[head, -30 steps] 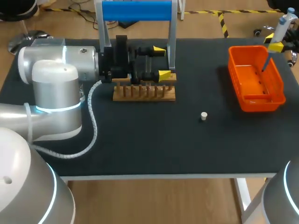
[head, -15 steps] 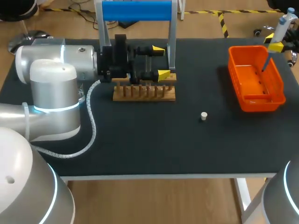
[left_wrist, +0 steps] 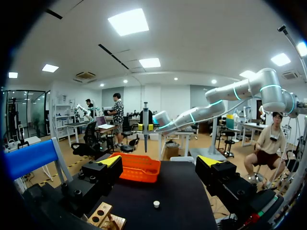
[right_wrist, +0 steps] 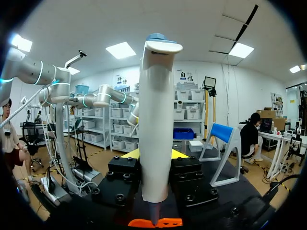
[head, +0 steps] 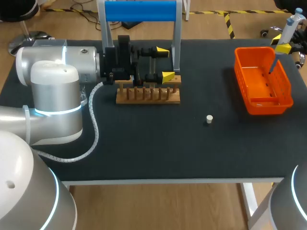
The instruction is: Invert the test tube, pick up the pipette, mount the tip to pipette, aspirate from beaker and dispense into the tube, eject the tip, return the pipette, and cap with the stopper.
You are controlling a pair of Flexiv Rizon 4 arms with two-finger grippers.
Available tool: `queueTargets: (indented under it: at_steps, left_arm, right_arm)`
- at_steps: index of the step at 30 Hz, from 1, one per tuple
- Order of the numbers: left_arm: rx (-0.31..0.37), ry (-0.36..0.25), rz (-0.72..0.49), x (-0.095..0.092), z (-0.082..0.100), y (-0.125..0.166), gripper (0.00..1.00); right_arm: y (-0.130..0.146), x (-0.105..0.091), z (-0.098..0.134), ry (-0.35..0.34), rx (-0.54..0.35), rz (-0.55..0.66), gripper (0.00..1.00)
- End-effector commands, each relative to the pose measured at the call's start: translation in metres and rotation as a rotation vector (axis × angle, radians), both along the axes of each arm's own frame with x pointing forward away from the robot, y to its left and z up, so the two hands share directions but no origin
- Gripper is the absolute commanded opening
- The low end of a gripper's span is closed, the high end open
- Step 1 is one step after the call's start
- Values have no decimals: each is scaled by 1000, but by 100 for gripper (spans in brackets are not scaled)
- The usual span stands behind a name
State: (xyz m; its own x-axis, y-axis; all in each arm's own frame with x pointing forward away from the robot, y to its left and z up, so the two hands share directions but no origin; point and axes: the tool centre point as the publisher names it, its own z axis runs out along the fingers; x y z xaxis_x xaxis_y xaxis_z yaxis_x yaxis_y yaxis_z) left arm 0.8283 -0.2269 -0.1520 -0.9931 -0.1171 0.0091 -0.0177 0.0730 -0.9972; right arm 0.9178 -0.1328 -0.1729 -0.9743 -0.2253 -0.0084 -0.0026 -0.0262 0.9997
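Pipette (head: 289,25) is held above the orange basket (head: 268,105) by the right gripper (right_wrist: 156,154)

The pipette is pinched upright between the right gripper's yellow-tipped fingers at the far right corner of the black table (head: 144,143), with its slim lower end pointed down into the basket. The left gripper (head: 165,63) is seen with its fingers spread wide, just above the wooden rack (head: 147,95) and in front of the blue-topped stand (head: 139,10). A small white stopper (head: 209,118) is seen standing on the table between rack and basket, well apart from both grippers
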Motion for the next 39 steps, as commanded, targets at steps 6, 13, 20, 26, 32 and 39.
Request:
queueTargets:
  at_steps: [6,13,20,26,32,39]
  left_arm:
    - [1,1,1,0,1,0,100]
    - [1,1,1,0,1,0,100]
    - [1,1,1,0,1,0,100]
    - [1,1,1,0,1,0,100]
    - [1,1,1,0,1,0,100]
    - [1,1,1,0,1,0,100]
  right_arm:
    - [50,-49,15,-43,-75,26,0]
    - [85,-71,10,-68,-114,57,0]
    - [123,-80,2,-88,-112,85,0]
    - [160,-85,-4,-68,-90,113,0]
    - [195,-90,-5,-28,-72,132,0]
    - [228,-102,-8,5,-67,141,0]
